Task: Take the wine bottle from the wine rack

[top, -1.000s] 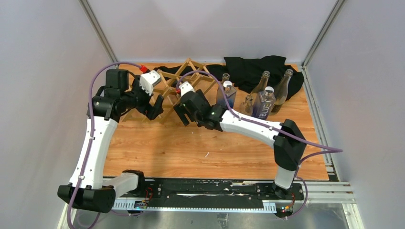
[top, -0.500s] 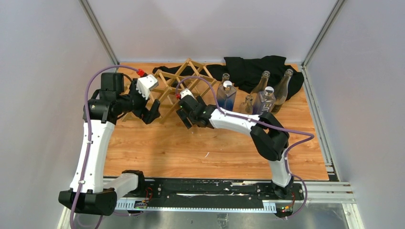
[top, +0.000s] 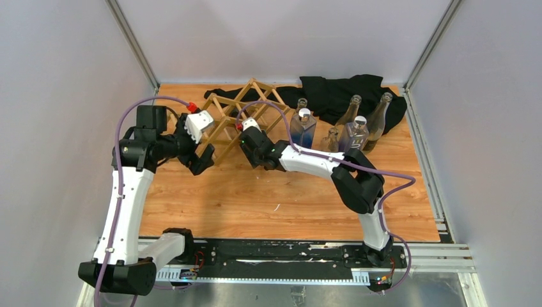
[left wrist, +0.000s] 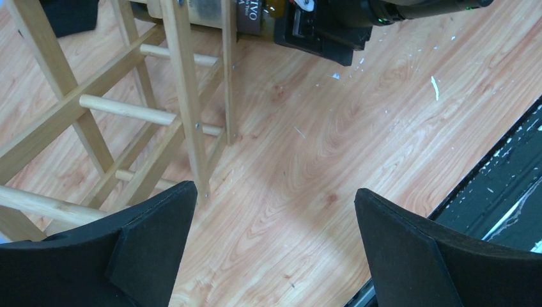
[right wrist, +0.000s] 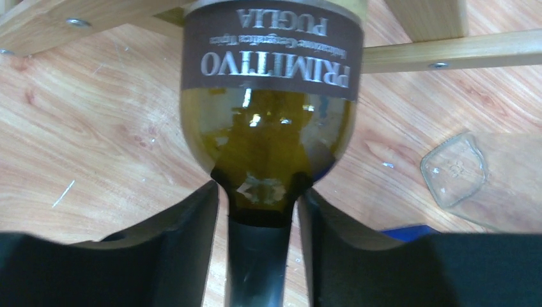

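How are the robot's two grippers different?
The left gripper has jaws wide apart, empty; the right gripper has jaws shut on the neck of the green glass wine bottle. The left hangs beside the tan wooden lattice rack; the right faces it. Both have black jaws.

wine bottle (right wrist: 268, 147): olive-green glass, near-black neck; brown label with silvery lettering
wine rack (top: 233, 107): light tan wood with small silver screw heads
bench (top: 287, 192): orange-brown wood grain with scattered white flecks
left tool (left wrist: 275, 249): matte black fingers
right tool (right wrist: 255, 211): matte black fingers
left arm (top: 124, 204): white links, black joints, red connector by the wrist
right arm (top: 319, 163): white forearm, black joints
cables (top: 156, 97): purple
cloth (top: 345, 93): black
square bottle (top: 303, 128): blue-tinted glass, silver cap
lettered bottle (top: 353, 137): dark blue tint, pale letters, silver cap
base rail (top: 287, 256): black
walls (top: 64, 96): pale grey
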`<control>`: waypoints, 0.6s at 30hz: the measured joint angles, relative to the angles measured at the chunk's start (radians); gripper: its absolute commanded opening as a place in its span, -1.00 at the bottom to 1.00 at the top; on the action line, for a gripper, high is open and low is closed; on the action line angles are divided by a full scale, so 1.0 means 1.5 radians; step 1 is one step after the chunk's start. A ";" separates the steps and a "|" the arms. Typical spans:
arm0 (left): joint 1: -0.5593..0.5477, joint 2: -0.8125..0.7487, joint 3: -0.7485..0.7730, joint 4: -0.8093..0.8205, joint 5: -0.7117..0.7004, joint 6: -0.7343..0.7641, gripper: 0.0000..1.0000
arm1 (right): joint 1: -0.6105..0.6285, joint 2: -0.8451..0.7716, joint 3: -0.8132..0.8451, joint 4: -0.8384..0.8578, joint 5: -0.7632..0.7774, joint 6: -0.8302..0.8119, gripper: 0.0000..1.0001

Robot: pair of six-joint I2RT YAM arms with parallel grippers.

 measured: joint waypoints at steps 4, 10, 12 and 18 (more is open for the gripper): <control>0.000 -0.002 -0.021 -0.001 0.005 0.026 1.00 | -0.003 0.000 0.000 0.005 -0.009 0.018 -0.51; 0.000 -0.001 -0.057 -0.002 0.009 0.056 1.00 | -0.008 -0.003 -0.010 0.021 -0.026 0.037 -0.93; 0.000 -0.004 -0.069 -0.004 0.020 0.069 1.00 | -0.008 -0.010 -0.021 0.029 -0.033 0.044 -1.00; 0.000 -0.014 -0.086 -0.007 0.052 0.103 0.95 | -0.008 -0.067 -0.070 0.028 -0.064 0.079 -1.00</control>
